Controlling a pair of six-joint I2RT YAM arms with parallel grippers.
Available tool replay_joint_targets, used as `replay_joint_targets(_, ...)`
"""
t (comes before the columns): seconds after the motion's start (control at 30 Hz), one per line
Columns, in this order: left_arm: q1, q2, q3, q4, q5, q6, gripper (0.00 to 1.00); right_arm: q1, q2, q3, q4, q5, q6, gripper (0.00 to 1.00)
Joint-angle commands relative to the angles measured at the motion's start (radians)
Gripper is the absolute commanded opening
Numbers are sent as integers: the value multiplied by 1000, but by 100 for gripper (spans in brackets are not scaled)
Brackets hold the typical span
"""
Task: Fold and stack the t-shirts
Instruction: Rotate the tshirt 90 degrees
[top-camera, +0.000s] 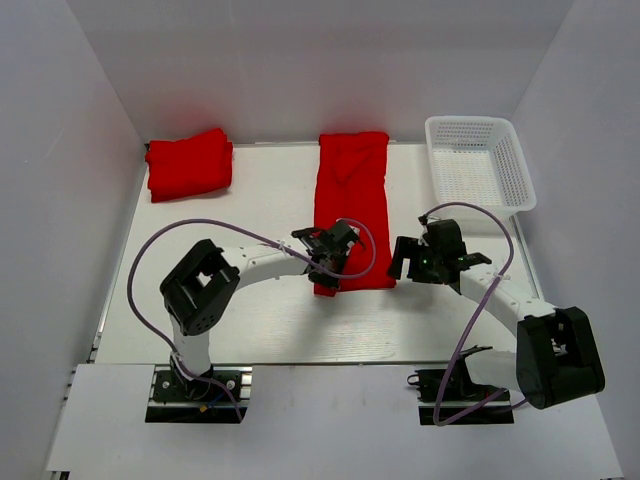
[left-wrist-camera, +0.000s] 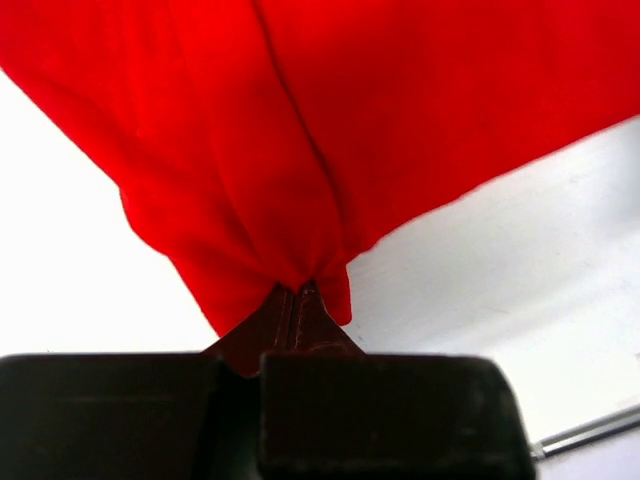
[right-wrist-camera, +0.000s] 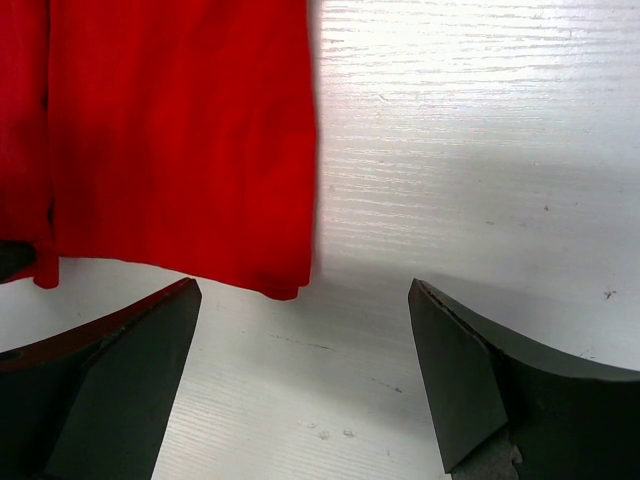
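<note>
While your left gripper has its jaws pressed together on the near left corner of the long red t-shirt lying in the middle of the table, your right gripper hangs just beside the near right corner, jaws spread and holding nothing. Lift now and, by my judgement, the one-sided pinch could drag the soft cloth askew or let it slip free. Count two t-shirts, this one and a folded t-shirt at the far left, plus one white basket at the far right.
</note>
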Motion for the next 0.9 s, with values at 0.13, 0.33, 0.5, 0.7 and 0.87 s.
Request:
replay_joint_targets(0.13, -4, -139, 20, 23, 60, 51, 0, -1, 21, 5, 0, -29, -11, 90)
replay_joint_targets(0.33, -4, -150, 65, 24, 81, 86, 0, -2, 4, 6, 0, -33, -13, 90)
replay_joint_targets(0.5, -4, -150, 66, 49, 107, 97, 0, -4, 0, 11, -6, -43, -26, 90)
replay_joint_targets(0.7, -4, -46, 119, 54, 207, 131, 0, -4, -4, 16, -19, -44, -25, 90)
replay_joint_targets(0.87, -13, 12, 157, 24, 285, 170, 0, -4, -30, 10, -34, -38, -26, 90)
